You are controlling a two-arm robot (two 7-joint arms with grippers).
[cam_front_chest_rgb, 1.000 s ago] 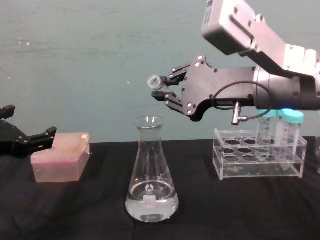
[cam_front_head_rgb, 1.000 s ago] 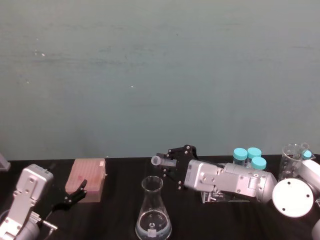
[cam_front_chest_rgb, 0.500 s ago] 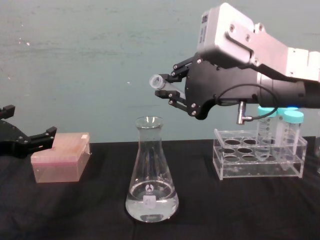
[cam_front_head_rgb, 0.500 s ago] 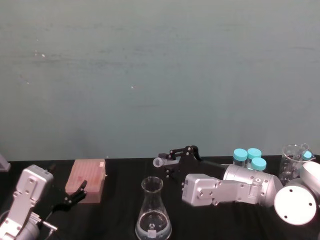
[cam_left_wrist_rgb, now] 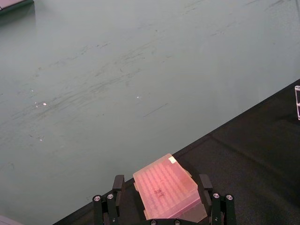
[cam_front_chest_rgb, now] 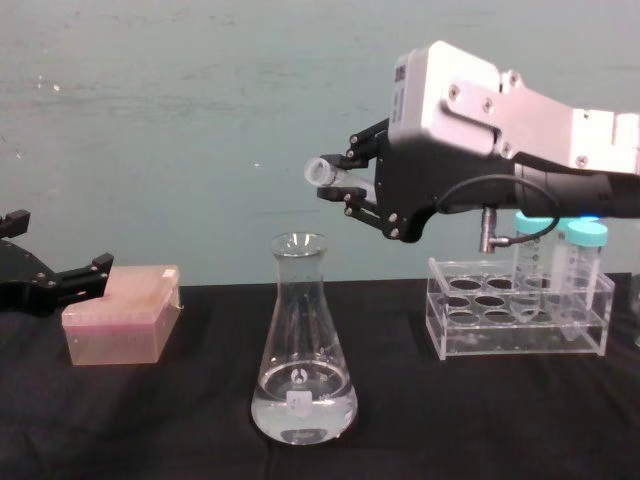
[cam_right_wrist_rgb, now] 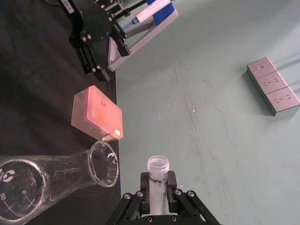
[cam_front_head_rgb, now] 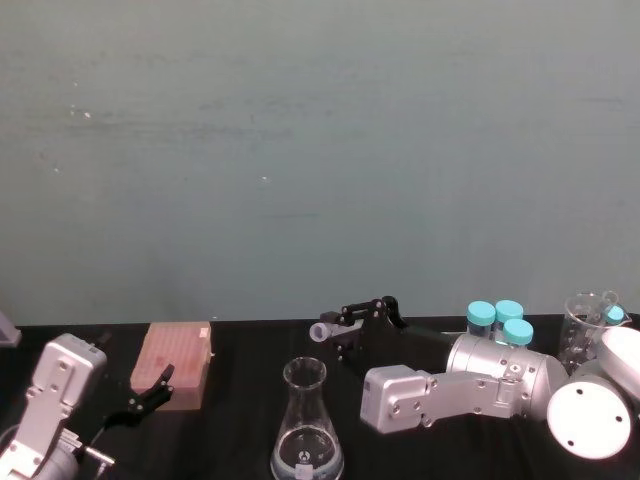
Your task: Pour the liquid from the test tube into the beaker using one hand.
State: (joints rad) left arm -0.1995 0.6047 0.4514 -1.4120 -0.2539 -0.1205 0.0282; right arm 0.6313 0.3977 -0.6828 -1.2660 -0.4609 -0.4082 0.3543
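Note:
The beaker [cam_front_chest_rgb: 303, 350], a clear conical flask, stands at the table's middle with clear liquid [cam_front_chest_rgb: 303, 408] in its base. My right gripper [cam_front_chest_rgb: 347, 182] is shut on the test tube [cam_front_chest_rgb: 324, 171], held nearly level in the air. The tube's open mouth points left, above and slightly right of the flask's mouth. The right wrist view has the test tube [cam_right_wrist_rgb: 157, 174] between the fingers, with the beaker [cam_right_wrist_rgb: 56, 176] beside it. I cannot tell whether any liquid is inside the tube. My left gripper [cam_front_chest_rgb: 58, 248] stands open at the far left, just above the table.
A pink tip box [cam_front_chest_rgb: 121, 314] lies left of the flask, close to the left gripper. A clear tube rack [cam_front_chest_rgb: 515, 322] with turquoise-capped tubes [cam_front_chest_rgb: 586, 262] stands to the right. Beyond it is a glass beaker [cam_front_head_rgb: 584, 322].
The right wrist has rolled, and the gripper with the tube has drawn slightly right, away from above the flask's mouth. The left arm has not moved.

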